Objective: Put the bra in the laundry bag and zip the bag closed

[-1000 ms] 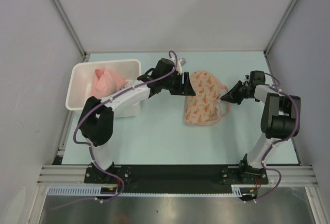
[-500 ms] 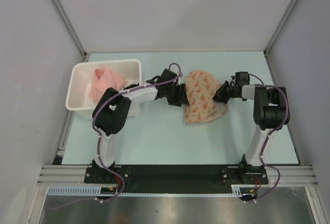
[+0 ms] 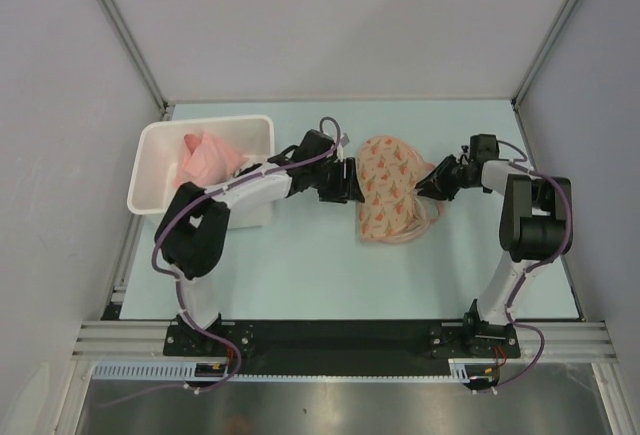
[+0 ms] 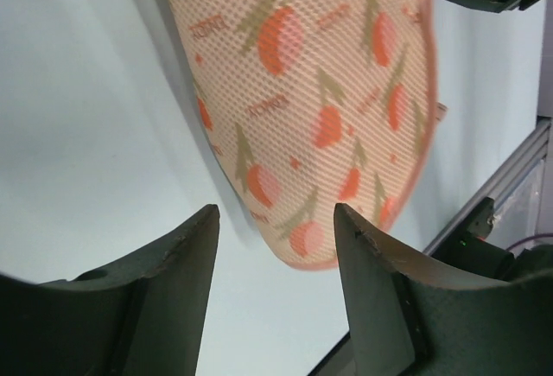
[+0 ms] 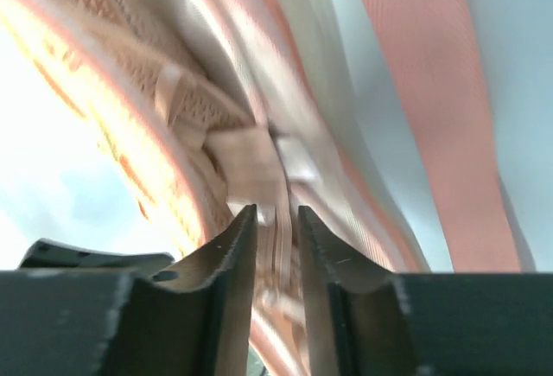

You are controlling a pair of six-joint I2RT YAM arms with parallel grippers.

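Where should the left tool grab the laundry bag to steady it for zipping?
Probably the trimmed left rim of the laundry bag, coming in low and level from the left. Its domed mesh top offers no fold to pinch, and the open left tool faces that edge.

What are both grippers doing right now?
Left gripper: open, empty, beside the cream-peach printed mesh laundry bag.
Right gripper: nearly closed, empty, at that bag's rim.
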